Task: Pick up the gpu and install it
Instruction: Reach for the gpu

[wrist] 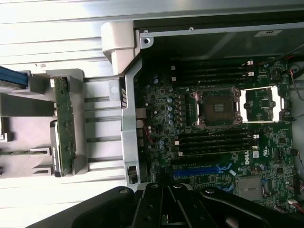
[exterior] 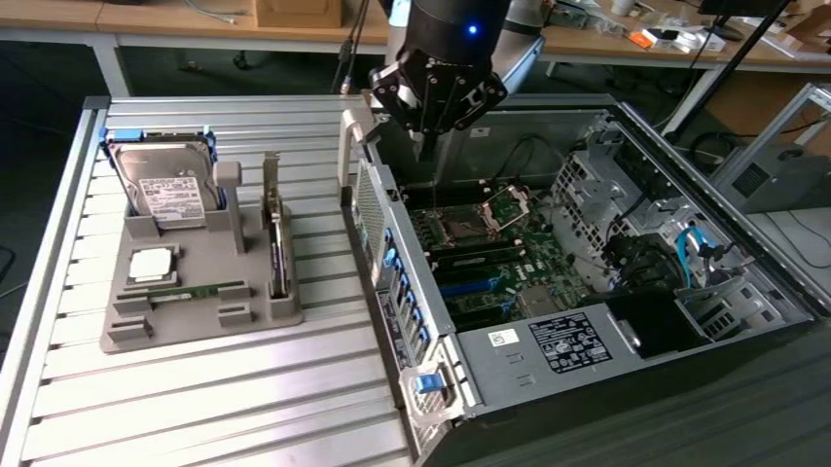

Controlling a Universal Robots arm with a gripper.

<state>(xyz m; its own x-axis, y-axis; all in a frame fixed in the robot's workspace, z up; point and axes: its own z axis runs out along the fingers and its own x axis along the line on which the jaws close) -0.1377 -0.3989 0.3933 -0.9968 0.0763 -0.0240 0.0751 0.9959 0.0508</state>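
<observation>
gpu (exterior: 275,243) edge-on (face hidden)

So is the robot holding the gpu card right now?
No, the gpu stands in the gray holder, while the shut gripper hangs empty over the open computer case.

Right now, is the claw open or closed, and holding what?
Claw: closed, holding nothing; the thin dark expansion card with silver bracket stands in the grey tray.
</observation>
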